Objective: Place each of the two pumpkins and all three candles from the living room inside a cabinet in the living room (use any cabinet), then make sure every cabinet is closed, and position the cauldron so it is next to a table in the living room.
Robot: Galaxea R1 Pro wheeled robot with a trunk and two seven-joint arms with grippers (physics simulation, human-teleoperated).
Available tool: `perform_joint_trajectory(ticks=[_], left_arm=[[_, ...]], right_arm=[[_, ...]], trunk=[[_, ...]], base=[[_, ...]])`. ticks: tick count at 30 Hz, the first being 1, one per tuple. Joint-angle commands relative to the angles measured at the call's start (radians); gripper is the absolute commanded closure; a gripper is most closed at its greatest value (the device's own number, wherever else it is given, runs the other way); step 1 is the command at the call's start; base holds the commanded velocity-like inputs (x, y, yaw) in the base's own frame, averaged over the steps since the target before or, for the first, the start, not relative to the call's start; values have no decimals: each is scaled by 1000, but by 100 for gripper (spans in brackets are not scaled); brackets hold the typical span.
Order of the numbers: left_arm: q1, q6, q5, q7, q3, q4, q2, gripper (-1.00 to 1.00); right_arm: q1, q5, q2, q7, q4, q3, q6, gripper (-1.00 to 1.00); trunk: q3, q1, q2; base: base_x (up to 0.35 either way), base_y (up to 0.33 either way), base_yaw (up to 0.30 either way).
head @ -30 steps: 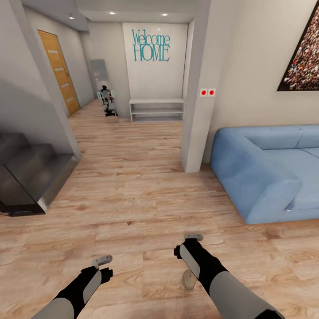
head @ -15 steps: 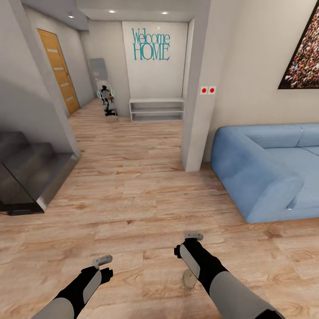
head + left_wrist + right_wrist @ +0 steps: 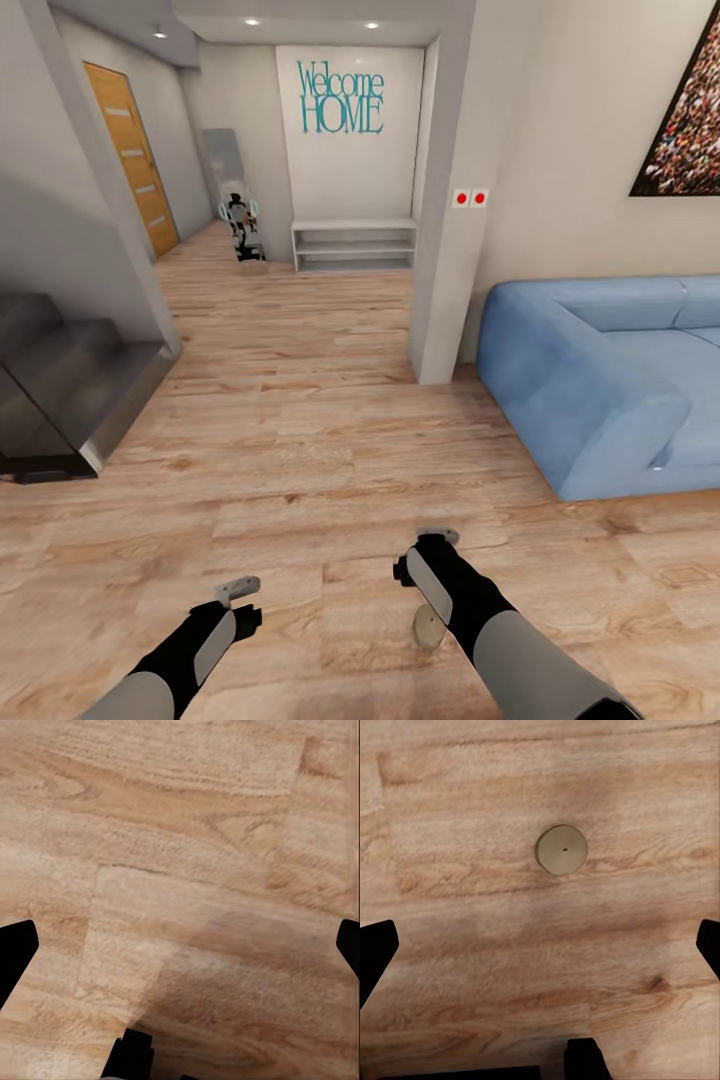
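Observation:
One candle (image 3: pixel 428 625), a short grey-beige cylinder, stands upright on the wood floor just beside my right forearm. The right wrist view looks down on the candle (image 3: pixel 561 849), showing its round top and tiny wick. My right gripper (image 3: pixel 540 945) hangs above it, open and holding nothing, its dark fingertips at the picture's two sides. My left gripper (image 3: pixel 180 945) is also open over bare floorboards, a little left of the candle. In the head view both grippers, the left gripper (image 3: pixel 238 590) and the right gripper (image 3: pixel 437 537), point down at the floor. The pumpkins, cabinet, cauldron and table are out of view.
A blue sofa (image 3: pixel 590 390) stands at the right. A grey pillar (image 3: pixel 440 250) rises ahead beside it. Dark stairs (image 3: pixel 60 400) are at the left. Beyond lies a hallway with a low white shelf (image 3: pixel 354 246), a wooden door (image 3: pixel 133 160) and a "Welcome HOME" wall.
The view has shifted very slightly. My left arm has shifted a little toward the centre of the head view. The right arm and the candle stay where they were.

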Motion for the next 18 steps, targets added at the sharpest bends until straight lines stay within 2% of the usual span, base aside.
perform_joint_trajectory(ticks=[1, 7, 9, 11, 14, 18], left_arm=[[0, 4, 10, 9, -8, -2, -6, -100], [0, 6, 10, 10, -9, -2, -28, -100], [0, 5, 10, 10, -9, -2, -31, -100], [0, 5, 10, 10, -10, -2, -33, -100], [0, 6, 10, 10, -9, -2, -33, -100], [0, 28, 10, 7, -8, -3, -29, -100]], right_arm=[[-1, -10, -1, -10, -2, 5, 4, -100], [-1, -10, -6, -14, -1, 3, 4, -100], [-1, -10, -21, -16, 2, -7, 6, -100], [-2, -10, -38, -17, 4, -31, 8, -100], [-7, -10, -58, -17, 6, -87, 13, -100], [-10, -10, -64, -17, 7, -121, 17, -100]], trunk=[[-4, 4, -8], [-23, 27, -50], [-29, 35, -64], [-35, 42, -78], [-45, 54, -99], [-57, 69, -127]], base=[[0, 0, 0], [0, 0, 0], [0, 0, 0], [0, 0, 0], [0, 0, 0], [0, 0, 0]])
